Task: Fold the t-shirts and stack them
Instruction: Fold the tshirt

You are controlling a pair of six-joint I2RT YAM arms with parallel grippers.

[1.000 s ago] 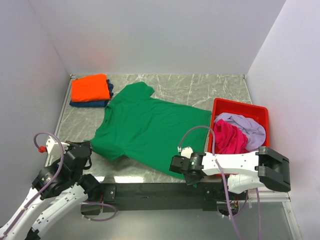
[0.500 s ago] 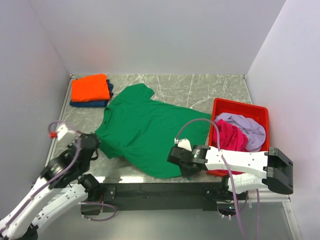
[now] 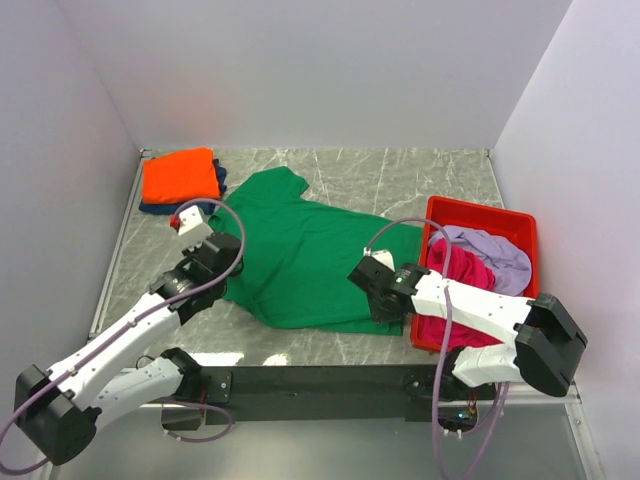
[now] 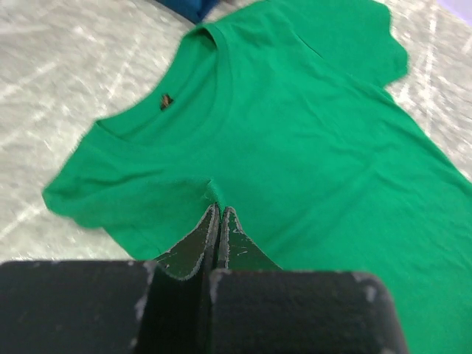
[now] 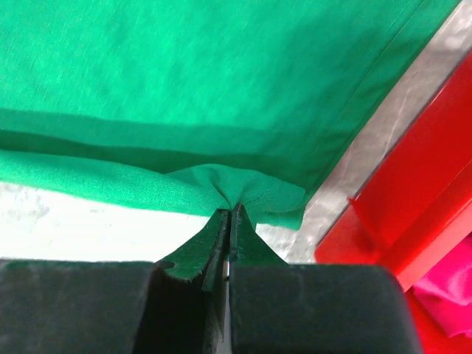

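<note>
Quick rundown so you know where you stand. The green t-shirt (image 3: 300, 265) is lying mostly flat in the middle of the marbled tabletop (image 3: 400, 180). Its collar is toward the left side and its body runs off to the right, almost up to the red bin (image 3: 480, 212).

Your left fingers (image 4: 219, 214) are pinched right together on a little pucker of green cloth at the shoulder, just short of the collar. In the wrist view you can see the neck opening straight ahead, with a small dark label (image 4: 166, 102) inside it.

Your right fingers (image 5: 230, 212) are clamped on the shirt too, down at the near right corner. The cloth bunches into a small gathered fold at the tips there, and the bin wall is just beside it.

The orange t-shirt (image 3: 180, 177) sits folded in the far left corner, on top of the navy t-shirt (image 3: 185, 208), which only peeks out along the near and right edges. That stack is close to the green sleeve, but I can't tell if they touch.

The magenta t-shirt (image 3: 462, 275) and the lilac t-shirt (image 3: 495, 255) are crumpled in the bin, with the magenta one on the near side.
</note>
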